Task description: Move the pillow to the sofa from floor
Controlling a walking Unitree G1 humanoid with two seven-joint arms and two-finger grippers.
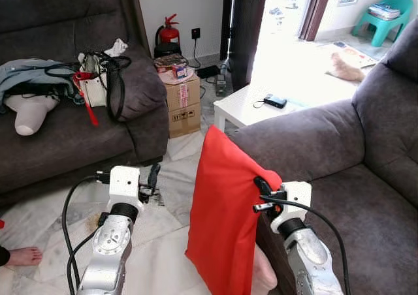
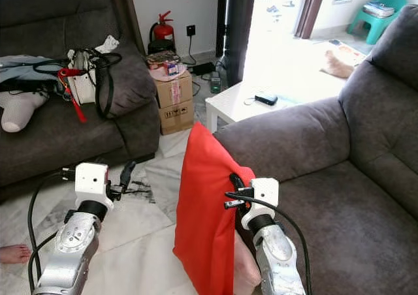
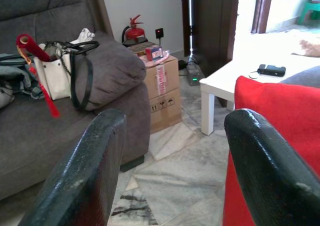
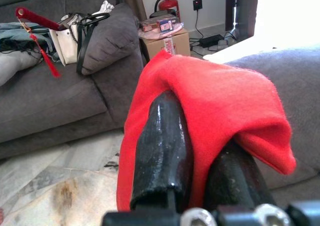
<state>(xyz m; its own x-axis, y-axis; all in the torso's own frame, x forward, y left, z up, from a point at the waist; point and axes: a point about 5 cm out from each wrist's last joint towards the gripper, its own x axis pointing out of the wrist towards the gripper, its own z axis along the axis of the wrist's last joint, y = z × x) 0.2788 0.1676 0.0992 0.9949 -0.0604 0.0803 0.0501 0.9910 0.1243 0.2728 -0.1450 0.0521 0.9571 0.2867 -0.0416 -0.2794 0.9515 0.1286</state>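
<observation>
Red pillow (image 1: 225, 210) hanging off the floor, pinched at its edge by right gripper (image 4: 200, 161), beside grey sofa (image 1: 366, 203) armrest. Left gripper (image 3: 172, 171) spread, idle. Probably best swung rightward over the seat before letting go.

Daylight glare through doorway (image 1: 287, 21), sharp eye views, near pincer fingers (image 3: 85, 181) blurred

Right gripper (image 2: 233, 185) clamped on the upper right edge of a red pillow (image 2: 206, 210), cloth hanging down beside and below it, lifted off the marble floor (image 2: 140, 226). Just right of that gripper, the grey sofa (image 2: 326, 177) armrest and seat. Left gripper (image 2: 125, 175) well left of the pillow, fingers parted, holding nothing.
</observation>
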